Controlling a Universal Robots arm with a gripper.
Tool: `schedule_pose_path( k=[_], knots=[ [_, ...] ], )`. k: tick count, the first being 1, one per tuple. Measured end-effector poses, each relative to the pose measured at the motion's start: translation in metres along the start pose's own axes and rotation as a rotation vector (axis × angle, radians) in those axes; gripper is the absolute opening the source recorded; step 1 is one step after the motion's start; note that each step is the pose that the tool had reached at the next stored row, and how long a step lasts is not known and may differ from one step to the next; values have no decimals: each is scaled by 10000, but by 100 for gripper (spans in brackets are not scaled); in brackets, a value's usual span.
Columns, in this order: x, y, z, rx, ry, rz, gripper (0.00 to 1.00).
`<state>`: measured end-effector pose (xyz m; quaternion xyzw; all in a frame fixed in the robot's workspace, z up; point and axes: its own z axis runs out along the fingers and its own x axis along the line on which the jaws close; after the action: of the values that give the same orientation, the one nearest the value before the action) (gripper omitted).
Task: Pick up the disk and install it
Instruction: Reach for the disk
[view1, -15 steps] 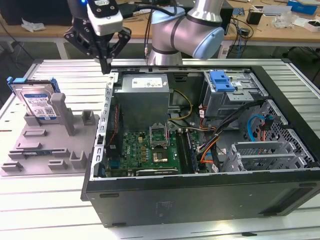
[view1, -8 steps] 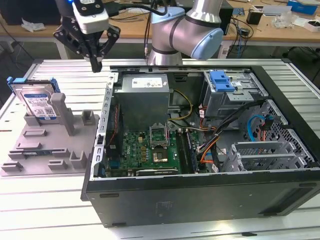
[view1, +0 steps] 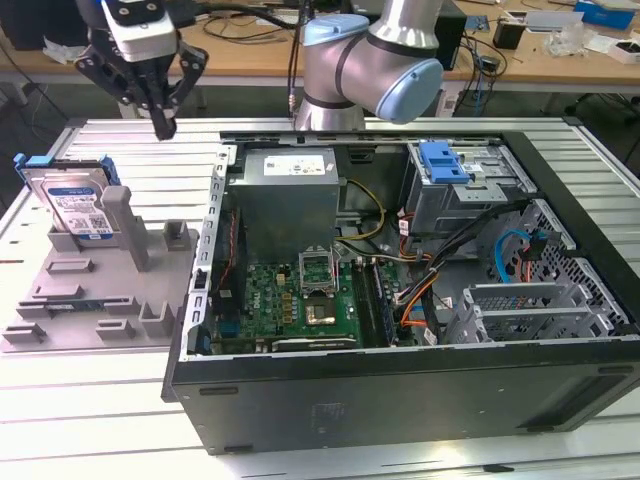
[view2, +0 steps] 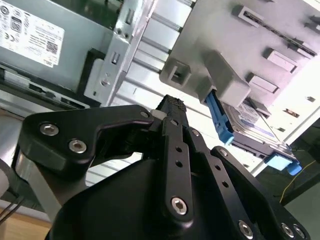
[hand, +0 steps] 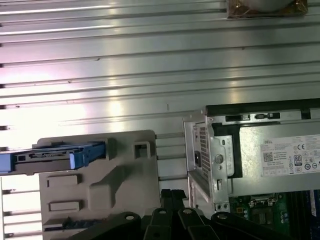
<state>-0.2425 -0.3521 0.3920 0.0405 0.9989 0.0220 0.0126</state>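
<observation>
- Gripper (view1: 163, 128): jaws pressed together, empty; hangs above the ribbed table (view1: 120, 140), between the grey holder (view1: 100, 290) and the computer case (view1: 400, 380).
- Hazard, judged: closed jaws meeting the disk (view1: 75, 200) would knock it from its slot; an off-centre pinch could slip on the blue bracket (view1: 35, 165).
- Disk: silver, white-and-blue label, propped on edge in the holder at the exterior view's left, apart from the gripper.

My black metal hand (view1: 163, 125) hangs high over the ribbed silver metal surface (view1: 90, 420), farther back than the flat grey plastic tray (view1: 70, 315). The silver metal disk in its blue plastic bracket (view1: 72, 200) stands on edge in the tray's back corner. The open black metal computer case (view1: 400, 405) lies just beside the tray, on the exterior view's right.
</observation>
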Motion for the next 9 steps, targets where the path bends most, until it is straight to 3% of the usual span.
schedule_pose_path(
  k=[9],
  knots=[
    [348,108,3,0,0,2,11]
  ],
)
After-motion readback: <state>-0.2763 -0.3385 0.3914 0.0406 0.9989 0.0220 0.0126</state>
